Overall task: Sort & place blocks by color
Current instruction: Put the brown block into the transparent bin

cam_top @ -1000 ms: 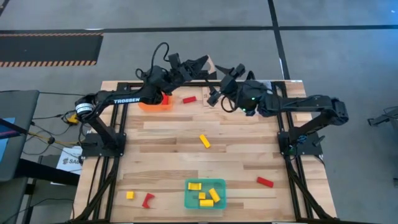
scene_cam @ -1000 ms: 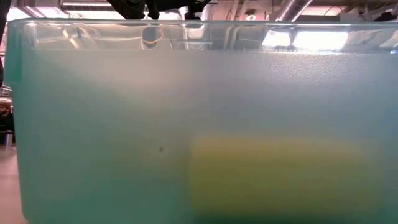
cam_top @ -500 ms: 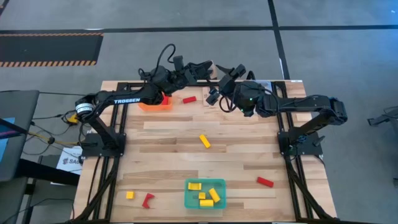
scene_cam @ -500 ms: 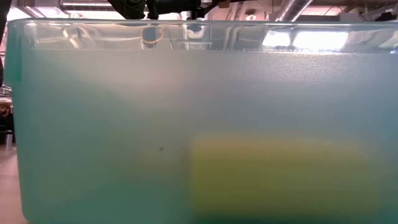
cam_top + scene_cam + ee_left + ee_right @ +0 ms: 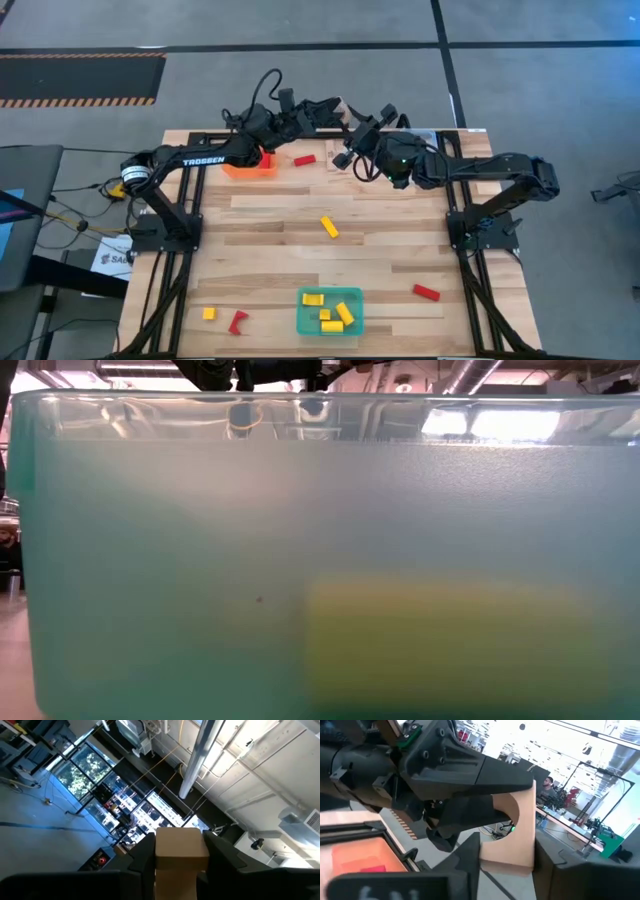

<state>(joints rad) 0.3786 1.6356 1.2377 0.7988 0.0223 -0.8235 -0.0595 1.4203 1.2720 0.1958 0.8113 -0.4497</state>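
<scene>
A pale wood block (image 5: 345, 119), arch-cut on one side, hangs above the table's far edge between both arms. My left gripper (image 5: 335, 112) reaches it from the left and is shut on it; the left wrist view shows the block (image 5: 181, 854) between its fingers. My right gripper (image 5: 356, 135) comes from the right and is shut on the same block (image 5: 516, 827). A red block (image 5: 304, 160) and a yellow one (image 5: 328, 227) lie on the table; other red ones (image 5: 426, 292) (image 5: 237, 322) and a yellow one (image 5: 209, 313) lie near the front. My left gripper pinches the wood block by two opposite sides (image 5: 165, 862) between its two fingers, coming from the table's left and slanting upward. The block's free end sticks out past the fingertips, clear of the table. My right gripper pinches the block's flat end (image 5: 506, 861) between its two fingers (image 5: 470, 857), about level from the table's right. The arched part stands beyond its fingertips, where the left gripper's fingers (image 5: 470, 815) hold it.
An orange tray (image 5: 250, 166) with a red block stands at the far left, under the left arm. A teal tray (image 5: 302, 322) with several yellow blocks sits at the near edge; its wall (image 5: 200, 560) fills the low view.
My right gripper has shut on the wood block held by my left gripper: in the high view its fingers stand closer together than before. My left gripper has tipped a little at the wrist. Both hands have stayed in place above the far edge.
</scene>
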